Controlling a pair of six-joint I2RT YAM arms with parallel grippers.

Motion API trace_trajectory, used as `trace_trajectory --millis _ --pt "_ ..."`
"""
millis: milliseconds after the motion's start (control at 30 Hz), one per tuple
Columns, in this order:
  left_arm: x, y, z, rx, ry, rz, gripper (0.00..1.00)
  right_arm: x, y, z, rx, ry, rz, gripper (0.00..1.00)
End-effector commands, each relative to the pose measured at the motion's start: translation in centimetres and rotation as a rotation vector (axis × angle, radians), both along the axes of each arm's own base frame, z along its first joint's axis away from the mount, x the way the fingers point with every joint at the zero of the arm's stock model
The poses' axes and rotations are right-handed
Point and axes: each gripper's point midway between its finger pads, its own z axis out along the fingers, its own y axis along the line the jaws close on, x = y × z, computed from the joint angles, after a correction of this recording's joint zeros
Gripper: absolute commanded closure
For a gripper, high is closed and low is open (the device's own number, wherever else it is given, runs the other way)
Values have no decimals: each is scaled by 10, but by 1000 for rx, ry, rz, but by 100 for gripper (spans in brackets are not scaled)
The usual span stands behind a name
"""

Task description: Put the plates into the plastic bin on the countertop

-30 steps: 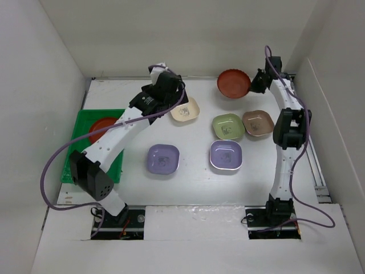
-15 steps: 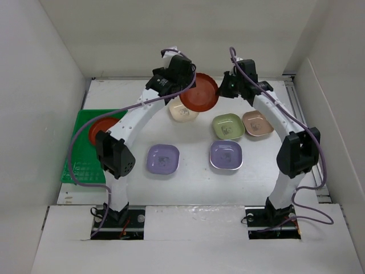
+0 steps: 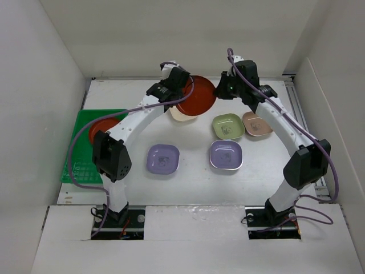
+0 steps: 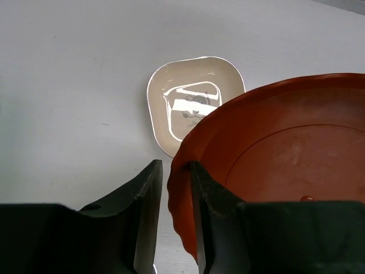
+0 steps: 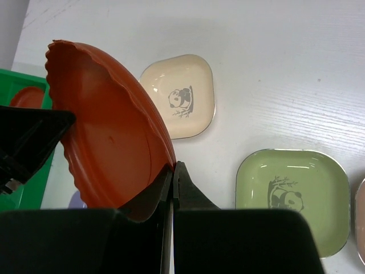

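A round red-brown plate (image 3: pixel 197 96) hangs tilted above the back of the countertop (image 3: pixel 194 182). My right gripper (image 5: pixel 173 165) is shut on its right rim. My left gripper (image 4: pixel 177 165) straddles the opposite rim. One finger touches the plate (image 4: pixel 274 165) and a thin gap shows at the other, so the jaws stand slightly open. The green plastic bin (image 3: pixel 77 168) sits at the left with a second red-brown plate (image 3: pixel 102 127) in it. A cream plate (image 4: pixel 191 100) lies under the held one. Two lavender plates (image 3: pixel 163 158) (image 3: pixel 226 154), a light green plate (image 3: pixel 228 126) and a tan-pink plate (image 3: pixel 256 123) lie on the counter.
White walls close in the counter at the back and both sides. A metal rail (image 3: pixel 312 165) runs along the right edge. Both arms arch over the middle, meeting near the back wall.
The right arm carried the red-brown plate leftward from the back right to the centre. The left arm swung right to meet it, and its jaws narrowed round the plate's rim.
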Motion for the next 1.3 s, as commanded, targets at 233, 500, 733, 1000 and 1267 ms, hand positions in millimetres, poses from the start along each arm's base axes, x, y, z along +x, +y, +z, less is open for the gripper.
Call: trace_trajectory --millis 233,500,733,1000,1267 --pt "-17 25 35 -30 -73 31 45 -14 17 59 134 -112 156 100" --pt "-26 22 45 -79 -98 0 82 -28 27 66 228 -102 331 100" --pt "-35 22 57 -126 -134 -24 100 -26 22 58 274 -76 403 100" --pt "-46 35 88 -147 -195 -6 100 -17 26 40 286 -54 439 90" --pt "-49 41 96 -139 -216 5 100 -15 35 32 311 -47 465 40"
